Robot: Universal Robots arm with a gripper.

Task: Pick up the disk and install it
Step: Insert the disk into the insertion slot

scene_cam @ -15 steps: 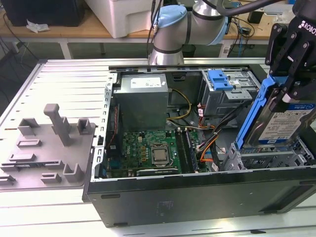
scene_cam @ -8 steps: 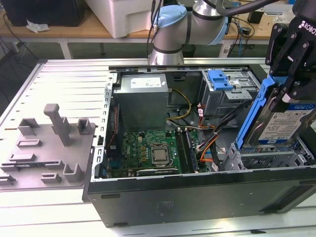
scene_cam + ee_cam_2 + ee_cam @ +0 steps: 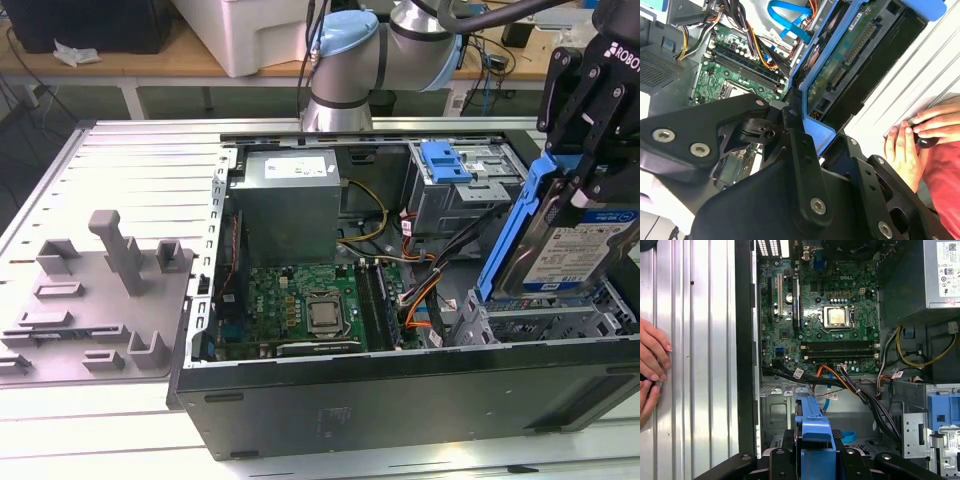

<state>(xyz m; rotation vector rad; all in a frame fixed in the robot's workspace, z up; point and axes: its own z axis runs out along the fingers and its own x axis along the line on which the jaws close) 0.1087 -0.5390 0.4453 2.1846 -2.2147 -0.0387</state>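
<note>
here the gripper [image 3: 583,178] has its jaws clamped on the upper end of the disk [image 3: 565,235], which hangs directly below them. its long axis is steeply tilted and its low end is just over the drive cage [image 3: 520,322] at the exterior view's right. the print on its white-and-blue label [image 3: 592,262] is too small to tell.

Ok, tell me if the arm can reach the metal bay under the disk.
Probably yes: the claw holds the disk on edge right over the metal bay, nothing shows between them, and the cables lie beside it.
</note>
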